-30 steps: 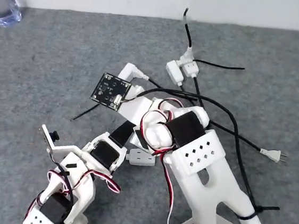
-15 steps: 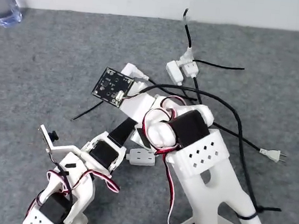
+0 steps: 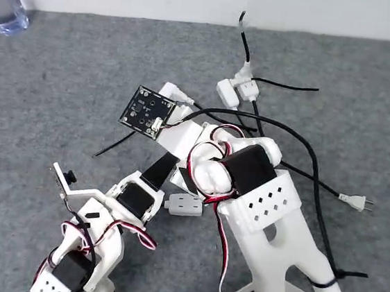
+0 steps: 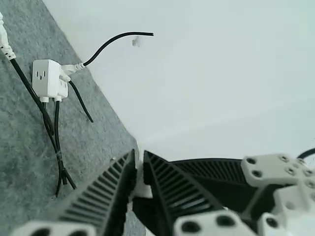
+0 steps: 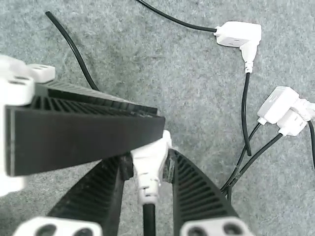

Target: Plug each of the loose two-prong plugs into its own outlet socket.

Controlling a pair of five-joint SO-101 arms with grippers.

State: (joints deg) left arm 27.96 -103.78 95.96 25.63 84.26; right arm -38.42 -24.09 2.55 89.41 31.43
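The right gripper (image 5: 147, 167) is clamping a white plug (image 5: 149, 158) at its cord end while the left gripper (image 4: 140, 164) is pinching what seems its tip, likely regrasping before aligning prongs with the socket (image 3: 183, 205).

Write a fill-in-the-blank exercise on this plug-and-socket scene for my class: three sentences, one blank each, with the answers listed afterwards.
1. The right gripper is shut on a white plug whose cord is ____.
2. In the high view, a loose two-prong plug lies near the picture's ____ edge.
3. The left gripper is shut on a small piece coloured ____.

Missing words: black; right; white.
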